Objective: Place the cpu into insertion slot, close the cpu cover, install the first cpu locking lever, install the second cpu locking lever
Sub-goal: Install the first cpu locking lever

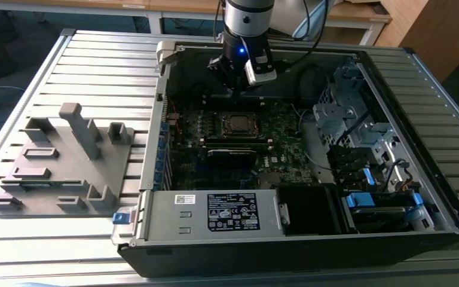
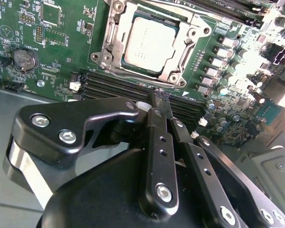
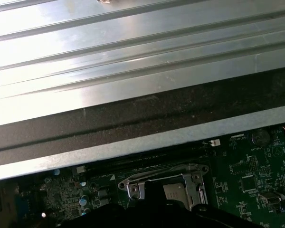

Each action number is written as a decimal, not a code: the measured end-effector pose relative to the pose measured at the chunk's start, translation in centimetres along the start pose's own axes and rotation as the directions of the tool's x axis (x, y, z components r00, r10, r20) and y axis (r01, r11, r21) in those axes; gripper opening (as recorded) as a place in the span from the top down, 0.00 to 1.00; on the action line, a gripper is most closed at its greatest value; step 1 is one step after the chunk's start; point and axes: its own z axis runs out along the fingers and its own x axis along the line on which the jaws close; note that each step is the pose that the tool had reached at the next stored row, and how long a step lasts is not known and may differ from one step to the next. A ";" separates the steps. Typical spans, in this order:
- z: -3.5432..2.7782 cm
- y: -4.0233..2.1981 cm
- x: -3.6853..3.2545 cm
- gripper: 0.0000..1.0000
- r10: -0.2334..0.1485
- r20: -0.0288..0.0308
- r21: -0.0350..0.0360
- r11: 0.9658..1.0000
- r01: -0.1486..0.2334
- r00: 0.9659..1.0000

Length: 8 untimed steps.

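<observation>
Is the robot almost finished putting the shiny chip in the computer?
Getting there. The cpu already sits in the insertion slot, and the cpu cover lies flat around it. The gripper hangs just beside the socket, fingers together, holding nothing. I cannot tell whether the two locking levers are latched, so they may be what is left.

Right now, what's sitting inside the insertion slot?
The cpu lies in the insertion slot, its silver top showing through the cpu cover, which lies down around it. The contacts beneath are covered. The gripper hovers beside the socket.
</observation>
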 end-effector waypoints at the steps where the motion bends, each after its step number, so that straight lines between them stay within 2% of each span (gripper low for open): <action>1: 0.00 0.00 0.00 0.89 0.000 0.000 0.000 1.000 0.000 1.000; 5: 0.01 0.00 0.00 0.89 -0.022 -0.001 0.000 1.000 0.022 1.000; 8: 0.01 0.00 0.00 0.89 -0.024 -0.001 0.000 1.000 0.024 1.000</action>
